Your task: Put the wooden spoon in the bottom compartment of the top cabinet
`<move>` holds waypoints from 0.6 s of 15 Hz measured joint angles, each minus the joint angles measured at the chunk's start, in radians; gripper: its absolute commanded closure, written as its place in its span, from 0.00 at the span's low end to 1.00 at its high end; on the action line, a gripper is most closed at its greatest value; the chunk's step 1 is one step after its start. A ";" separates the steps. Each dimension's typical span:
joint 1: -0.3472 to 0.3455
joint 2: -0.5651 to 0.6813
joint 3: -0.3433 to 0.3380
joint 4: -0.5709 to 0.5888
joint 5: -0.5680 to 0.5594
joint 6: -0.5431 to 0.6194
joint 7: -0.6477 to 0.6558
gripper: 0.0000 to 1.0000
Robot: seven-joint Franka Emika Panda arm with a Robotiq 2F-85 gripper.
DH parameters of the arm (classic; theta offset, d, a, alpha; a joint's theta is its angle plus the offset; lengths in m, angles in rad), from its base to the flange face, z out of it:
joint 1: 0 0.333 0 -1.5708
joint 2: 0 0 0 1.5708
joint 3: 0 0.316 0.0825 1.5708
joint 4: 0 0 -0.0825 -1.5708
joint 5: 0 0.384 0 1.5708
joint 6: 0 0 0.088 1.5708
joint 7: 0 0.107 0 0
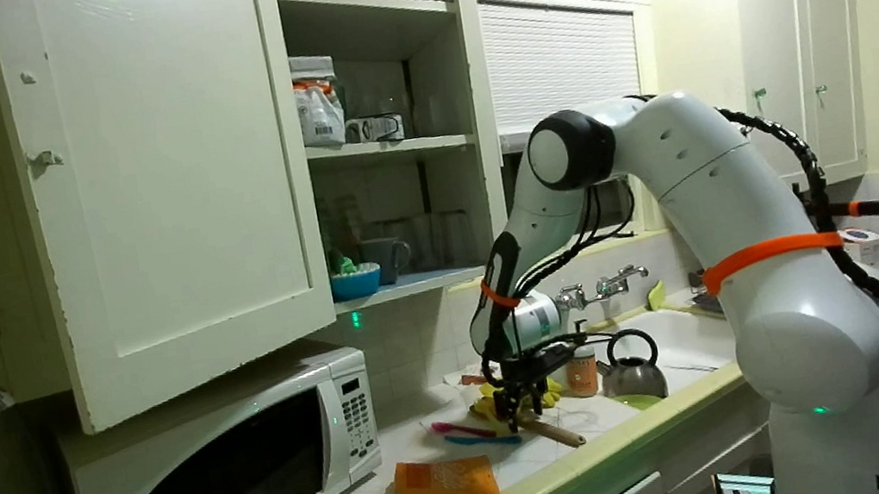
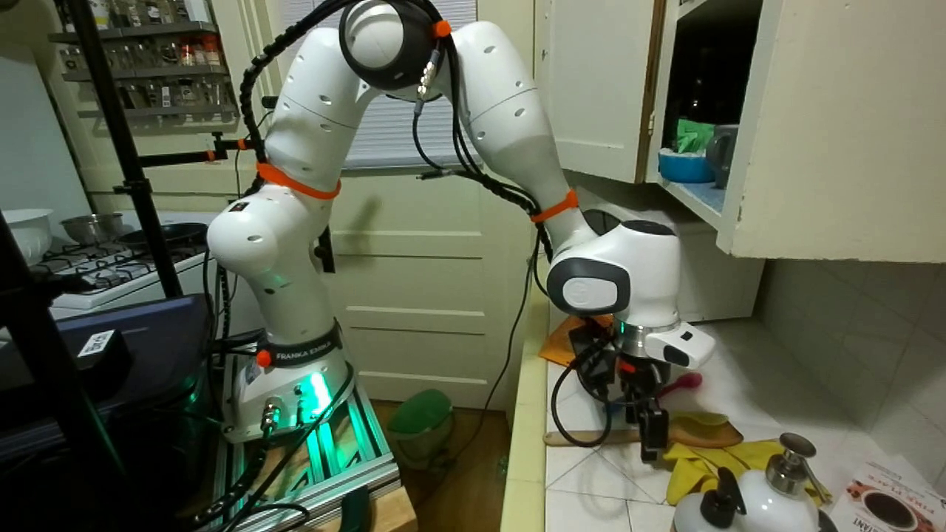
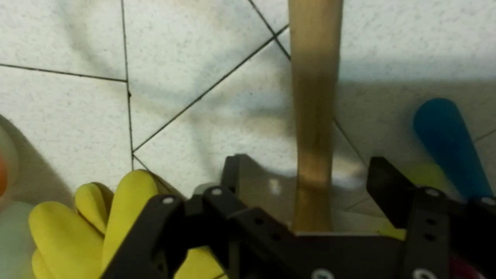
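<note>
Just beside the yellow rubber gloves (image 3: pixel 64 236) lies the wooden spoon (image 3: pixel 316 112), the gripper (image 3: pixel 305 173) parted astride it, not yet holding. Reaching looks nearly done; grasping and stowing in the bottom compartment (image 1: pixel 440 278) remain.

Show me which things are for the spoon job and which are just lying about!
For the job: wooden spoon, tool, top cabinet, its bottom compartment.
Just lying about: yellow rubber glove, orange pad, blue utensil, pink utensil, kettle.
</note>
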 measured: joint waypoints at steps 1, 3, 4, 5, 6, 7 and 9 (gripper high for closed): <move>-0.005 0.014 0.009 0.014 0.000 -0.008 0.000 0.51; -0.013 0.021 0.011 0.037 0.001 -0.038 0.000 0.66; -0.018 0.021 0.013 0.044 0.001 -0.048 0.000 0.75; -0.020 0.021 0.014 0.051 0.001 -0.058 0.000 0.82; -0.021 0.021 0.014 0.057 0.001 -0.065 0.000 0.88; -0.021 0.021 0.014 0.061 0.001 -0.070 0.001 0.97; -0.020 0.019 0.013 0.063 0.001 -0.076 0.005 0.94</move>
